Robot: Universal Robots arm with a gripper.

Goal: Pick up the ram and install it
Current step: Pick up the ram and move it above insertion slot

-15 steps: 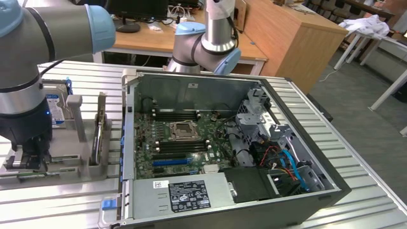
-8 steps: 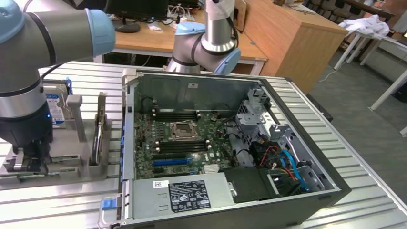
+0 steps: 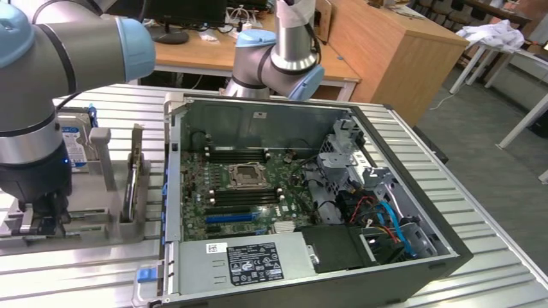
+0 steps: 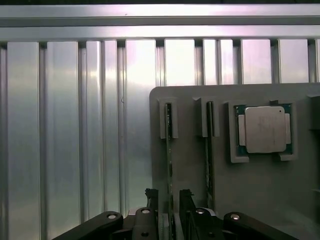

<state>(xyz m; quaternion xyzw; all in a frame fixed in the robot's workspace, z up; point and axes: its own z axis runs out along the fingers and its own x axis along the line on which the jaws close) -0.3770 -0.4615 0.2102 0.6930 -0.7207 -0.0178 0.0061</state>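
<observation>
In the wrist view, two thin green ram sticks stand on edge in a grey holder plate (image 4: 190, 165). One ram stick (image 4: 169, 145) runs down between my fingertips, and a second stick (image 4: 210, 150) stands beside it. My gripper (image 4: 169, 200) is open, with one dark finger (image 4: 151, 197) on each side of the first stick and a small gap to it. In the exterior view the gripper (image 3: 41, 215) hangs low over the grey holder (image 3: 86, 224), at that view's left of the open computer case (image 3: 308, 192). Black memory slots (image 3: 244, 154) lie on the motherboard.
A square silver processor (image 4: 264, 129) sits in a pocket of the holder plate. A blue-labelled hard drive (image 3: 76, 146) and a thin board on edge (image 3: 135, 173) stand in the holder. The ribbed aluminium table (image 4: 65, 125) surrounds it. A second arm's base (image 3: 278, 61) rises behind the case.
</observation>
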